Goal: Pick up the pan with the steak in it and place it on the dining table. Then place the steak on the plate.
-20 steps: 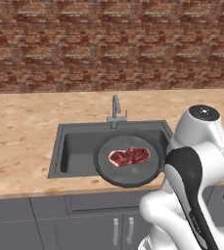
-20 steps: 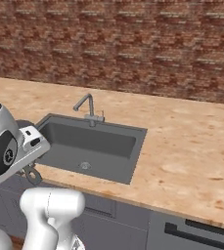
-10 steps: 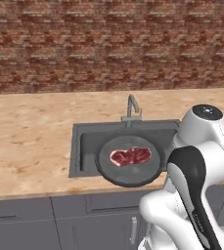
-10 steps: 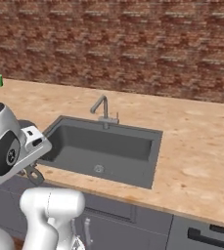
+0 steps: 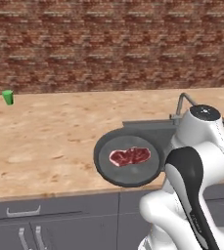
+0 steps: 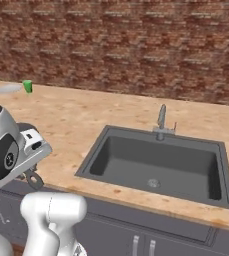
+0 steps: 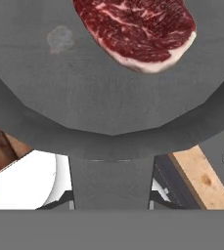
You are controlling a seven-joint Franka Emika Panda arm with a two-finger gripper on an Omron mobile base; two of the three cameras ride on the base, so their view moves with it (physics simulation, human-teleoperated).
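Note:
The dark grey pan (image 5: pixel 128 158) hangs level over the counter's front edge, just left of my white arm. The red steak (image 5: pixel 129 156) lies flat near its middle. In the hand view the pan (image 7: pixel 108 97) spreads across the top, with the steak (image 7: pixel 138 29) at its far side. My gripper (image 7: pixel 111 199) is shut on the pan's flat handle (image 7: pixel 111 180), a dark fingertip pressing on each side. In the left base view my own arm hides the handle and the gripper. The plate lies at the far left, and the dining table is out of view.
A wood-grain counter (image 5: pixel 45 141) runs under a brick wall, with grey cabinets below. The sink (image 6: pixel 156 165) and its faucet (image 6: pixel 161 117) sit to the right. A green cup (image 5: pixel 7 96) and a pale plate stand at the far left.
The whole scene has slid to the right in both base views, so the base has driven left along the counter. The pan stays held in front of the arm with the steak in place.

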